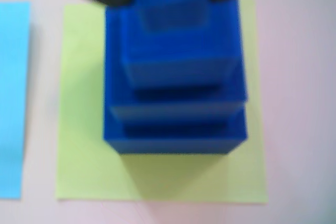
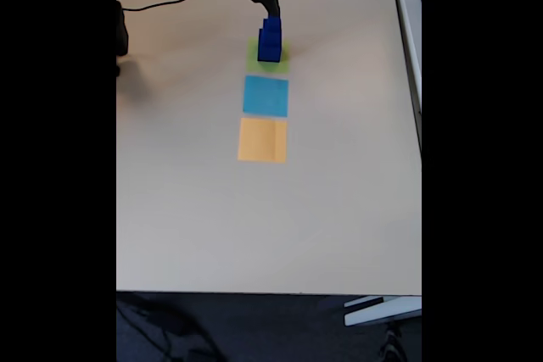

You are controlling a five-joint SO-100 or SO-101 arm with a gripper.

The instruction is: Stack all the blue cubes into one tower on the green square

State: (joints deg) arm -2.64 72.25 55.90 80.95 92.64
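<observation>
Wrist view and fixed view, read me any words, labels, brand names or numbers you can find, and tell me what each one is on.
None: no readable text in either view.
The blue cubes have plain faces in the blurred wrist view.
The green square, the light-blue square and the orange square are blank.
The gripper is too small in the fixed view to tell any marking.
</observation>
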